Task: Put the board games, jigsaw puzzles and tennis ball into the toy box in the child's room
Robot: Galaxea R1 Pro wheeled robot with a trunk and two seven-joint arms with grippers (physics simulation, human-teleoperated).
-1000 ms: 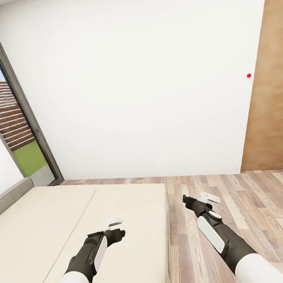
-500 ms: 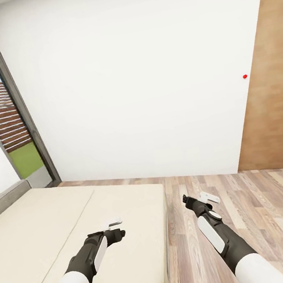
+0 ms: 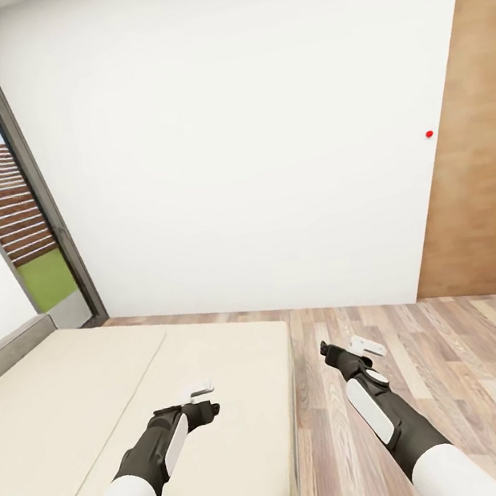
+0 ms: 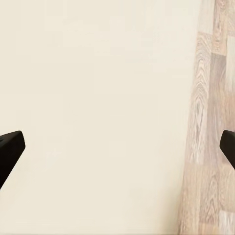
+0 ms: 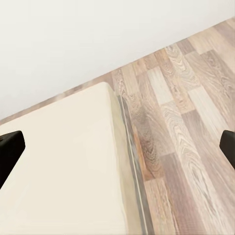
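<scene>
A plain white wall (image 3: pixel 244 135) fills the far side of the room. A tall window (image 3: pixel 1 186) stands at far left and a wooden door (image 3: pixel 476 159) at far right, with a small red dot (image 3: pixel 429 134) on the wall beside the door. Wood-plank floor (image 3: pixel 465 372) runs along the right. The bed (image 3: pixel 81 407), its beige mattress bare, takes the near left. The left gripper (image 3: pixel 203 398) hangs over the mattress near its right edge, and the right gripper (image 3: pixel 351 349) hangs over the floor just right of the bed. Both have their fingers spread wide and hold nothing.
</scene>
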